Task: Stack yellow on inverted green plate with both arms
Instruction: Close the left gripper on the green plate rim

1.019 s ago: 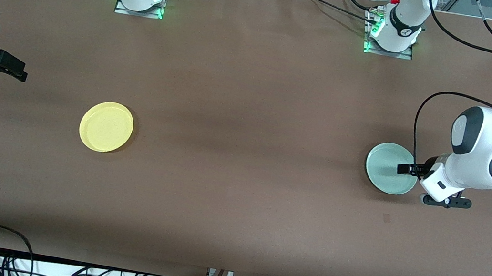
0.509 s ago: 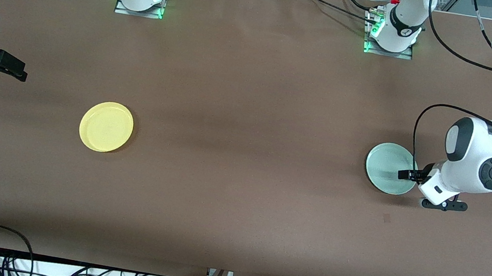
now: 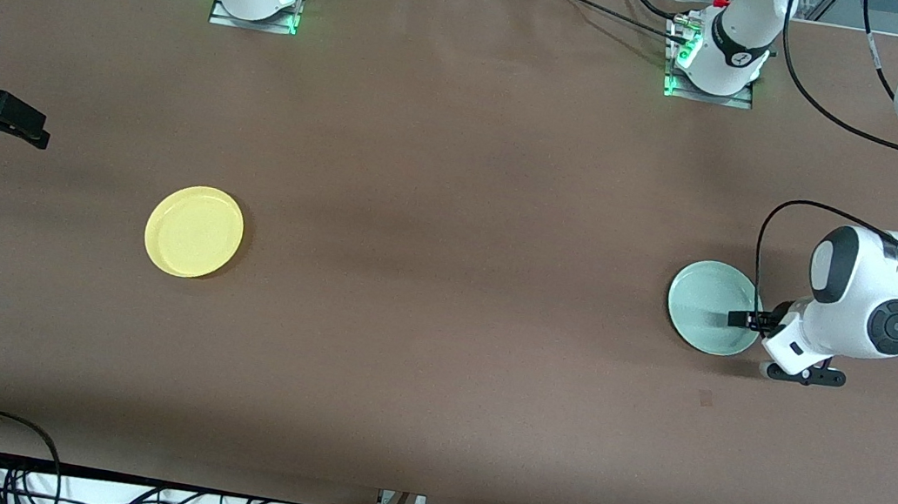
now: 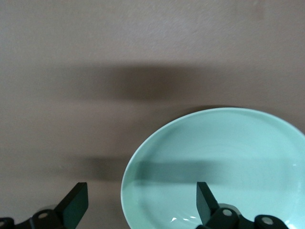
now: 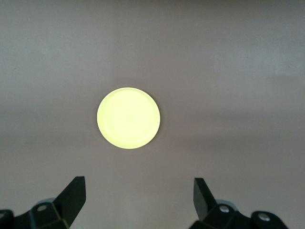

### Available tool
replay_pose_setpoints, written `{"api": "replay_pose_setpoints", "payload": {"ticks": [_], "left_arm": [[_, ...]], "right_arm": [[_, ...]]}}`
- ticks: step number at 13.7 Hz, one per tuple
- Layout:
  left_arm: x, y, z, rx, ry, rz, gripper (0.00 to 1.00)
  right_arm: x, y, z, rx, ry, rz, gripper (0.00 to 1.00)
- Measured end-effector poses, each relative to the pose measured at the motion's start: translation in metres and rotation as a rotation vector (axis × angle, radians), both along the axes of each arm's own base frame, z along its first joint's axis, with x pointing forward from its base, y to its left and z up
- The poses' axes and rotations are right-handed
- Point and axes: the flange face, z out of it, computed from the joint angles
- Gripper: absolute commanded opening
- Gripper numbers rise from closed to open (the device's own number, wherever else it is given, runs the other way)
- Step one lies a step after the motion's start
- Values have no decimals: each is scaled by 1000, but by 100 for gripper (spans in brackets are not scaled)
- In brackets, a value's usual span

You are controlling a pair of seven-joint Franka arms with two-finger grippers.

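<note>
Front view: brown counter (image 3: 444, 286) with two plates on it, well apart. Yellow plate (image 3: 193, 231) lies flat, rim up, toward the right arm's end of the counter, roughly midway between the edge with the robot bases and the edge nearest the camera. Pale green plate (image 3: 706, 301) lies toward the left arm's end, about the same distance from the camera as the yellow one, also rim up, hollow side showing.

Left gripper (image 3: 743, 320) is low at the green plate's rim on the side toward the left arm's end of the counter; one black finger reaches over the plate's hollow. Left wrist view: fingers (image 4: 206, 202) spread wide, one over the inside of the green plate (image 4: 224, 162), the other over bare counter (image 4: 95, 71) just outside the rim, so the rim sits between them. Nothing gripped; whether a finger touches the plate cannot be told.

Right gripper (image 3: 27, 125) hangs near the counter's edge at the right arm's end, well apart from the yellow plate; the arm waits. Right wrist view: fingers (image 5: 71, 195) spread wide, empty, with the yellow plate (image 5: 128, 118) seen whole some way off on the counter (image 5: 228, 71).
</note>
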Motion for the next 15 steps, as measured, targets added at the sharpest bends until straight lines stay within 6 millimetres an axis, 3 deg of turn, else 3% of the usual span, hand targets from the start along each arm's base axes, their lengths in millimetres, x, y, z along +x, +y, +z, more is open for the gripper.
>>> {"api": "replay_pose_setpoints", "payload": {"ticks": [3, 5, 7, 9, 10, 15], "left_arm": [[-9, 12, -9, -6, 22, 9, 100], [-14, 12, -13, -8, 34, 8, 54], [-16, 11, -15, -14, 39, -13, 26], [-16, 12, -16, -19, 40, -30, 5], [-16, 12, -16, -19, 40, -31, 0], [-15, 9, -11, -22, 38, -40, 0]], "right_arm": [[0, -1, 0, 0, 0, -2, 100], [0, -4, 0, 0, 0, -6, 100], [0, -9, 0, -1, 1, -15, 100], [0, -11, -1, -1, 3, -19, 100], [0, -11, -1, -1, 4, -18, 100], [1, -11, -3, 0, 9, -18, 100]]}}
